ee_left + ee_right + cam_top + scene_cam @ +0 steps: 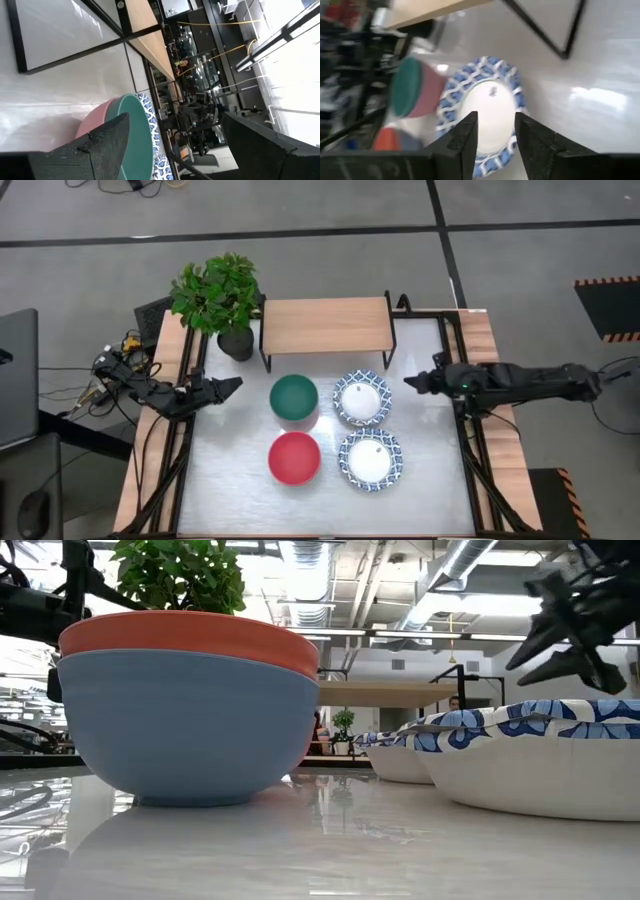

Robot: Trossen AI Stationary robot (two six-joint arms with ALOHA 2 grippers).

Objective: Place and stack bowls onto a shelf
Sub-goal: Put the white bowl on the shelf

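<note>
Four bowls stand on their bases on the white table. The teal bowl (293,397) and the red bowl (294,457) are on the left. The two blue-rimmed white bowls (362,398) (370,459) are on the right. The wooden shelf (325,327) stands on its black legs behind them, with nothing on it. My left gripper (238,384) is open, just left of the teal bowl (135,135). My right gripper (408,383) is open, just right of the far white bowl (487,107). The low view shows the red and grey-blue bowl (190,720) up close.
A potted plant (220,295) in a black pot stands at the shelf's left end, just beyond my left gripper. Black frame rails (190,430) run along both table sides. There is bare tabletop (230,480) left of the red bowl and along the near edge.
</note>
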